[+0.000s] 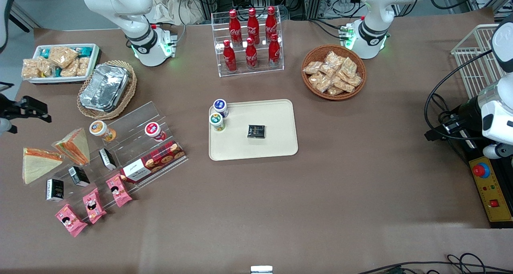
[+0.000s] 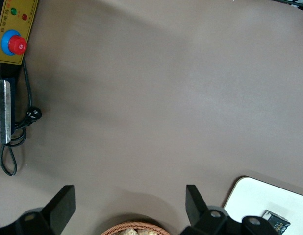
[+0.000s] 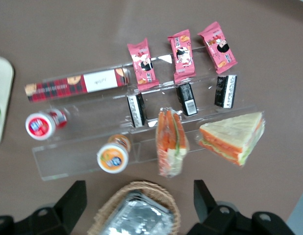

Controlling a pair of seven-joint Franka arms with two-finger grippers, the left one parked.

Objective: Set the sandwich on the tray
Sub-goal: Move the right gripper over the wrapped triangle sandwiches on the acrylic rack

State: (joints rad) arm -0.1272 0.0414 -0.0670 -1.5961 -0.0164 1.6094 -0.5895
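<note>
Right gripper (image 1: 28, 107) up off the table at the working arm's end, fingers (image 3: 75, 198) spread wide, nothing between them, hovering above the foil container (image 1: 104, 87) in its wicker basket (image 1: 129, 90). 2 wedges down there: sandwich (image 1: 74, 145) standing on edge against the clear acrylic rack (image 1: 132, 129), orange and green filling showing; second wedge (image 1: 38, 163) lying flat just beside it, nearer the table's end. Tray (image 1: 276, 117) well apart at mid-table, carrying 2 small cups (image 1: 218, 115) at one rim and 1 dark packet (image 1: 256, 131). 3 pink snack packs (image 1: 94, 205) nearer the front camera than the rack.
</note>
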